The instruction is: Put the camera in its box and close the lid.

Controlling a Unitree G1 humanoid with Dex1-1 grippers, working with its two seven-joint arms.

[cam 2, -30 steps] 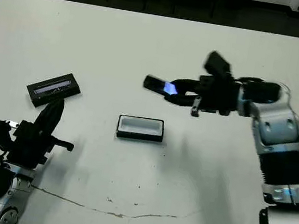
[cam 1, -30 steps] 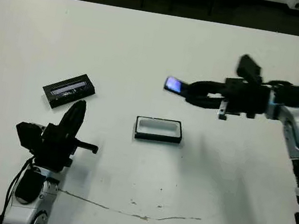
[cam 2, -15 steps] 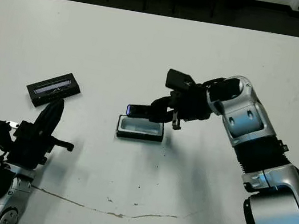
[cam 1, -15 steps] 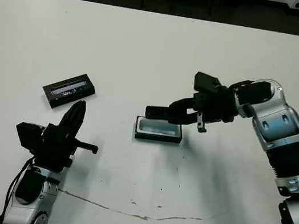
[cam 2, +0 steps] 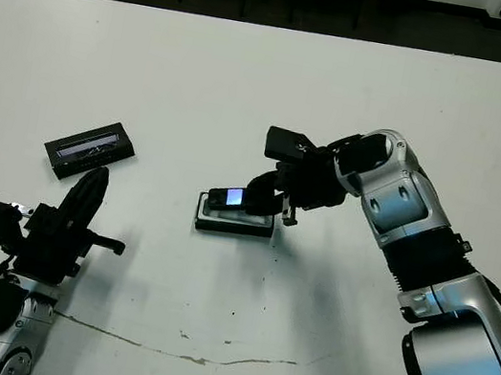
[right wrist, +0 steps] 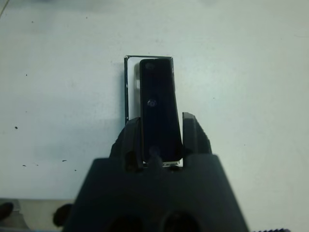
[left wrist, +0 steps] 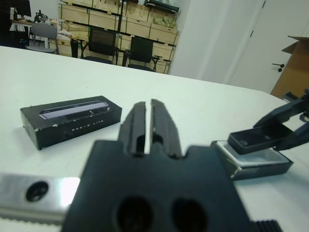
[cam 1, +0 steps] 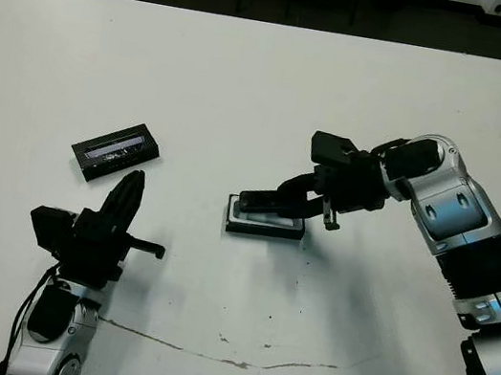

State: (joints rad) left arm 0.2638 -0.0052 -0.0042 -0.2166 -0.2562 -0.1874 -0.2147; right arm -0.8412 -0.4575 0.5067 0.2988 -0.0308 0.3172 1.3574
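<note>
A: Right claw (cam 1: 272, 201)?
B: It's gripping the camera (cam 2: 239, 200) by its near end, one finger on each long side. The camera is hanging lengthwise right over the box (cam 1: 266, 221), lined up with it, screen glowing. Can't tell if it's touching the lining.

A: Where's the box sitting?
B: Mid-table (cam 1: 250, 81), white lining showing around the camera's far end in the right wrist view.

A: The lid (cam 1: 115, 151)?
B: It's lying flat on the robot's left side, well apart from the box, silvery strip facing up.

A: Left claw (left wrist: 149, 123)?
B: It's holding still above the table, just this side of the lid, fingers nearly together with only a thin slit between them, gripping nothing.
</note>
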